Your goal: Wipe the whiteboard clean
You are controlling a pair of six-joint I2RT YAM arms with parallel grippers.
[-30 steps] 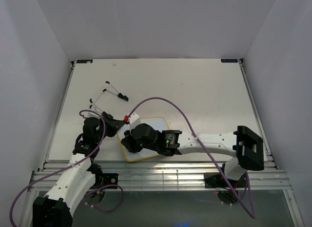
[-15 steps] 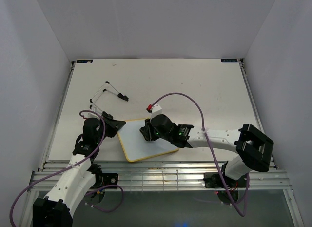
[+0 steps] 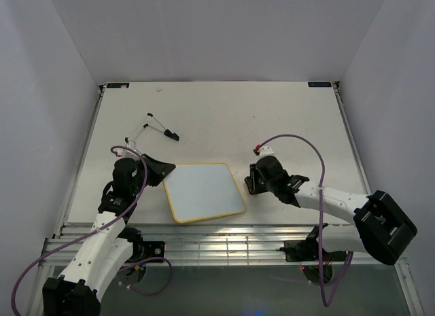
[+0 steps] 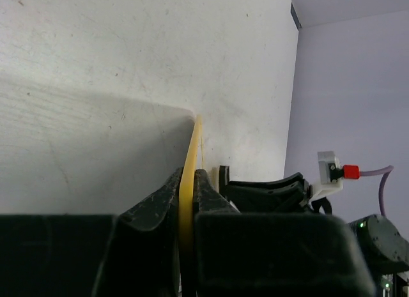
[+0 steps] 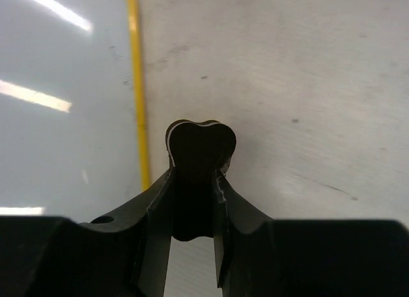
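Note:
The whiteboard [image 3: 204, 191] is held tilted near the table's front edge, its white face bare inside the yellow frame. My left gripper [image 3: 162, 172] is shut on the board's left edge; in the left wrist view the yellow frame [image 4: 190, 158] runs between the jaws. My right gripper [image 3: 252, 181] is just right of the board, shut on a small black eraser block [image 5: 200, 158] held over the bare table. The board's yellow right edge [image 5: 137, 86] shows beside it in the right wrist view.
A silver wire stand [image 3: 155, 128] with black joints lies on the table behind the left arm. The table's front rail [image 3: 224, 229] runs just below the board. White walls close in the left, right and back.
My right gripper has swept the eraser rightward across the whiteboard and off its right edge onto the table. The left gripper has stayed clamped on the board's left edge.

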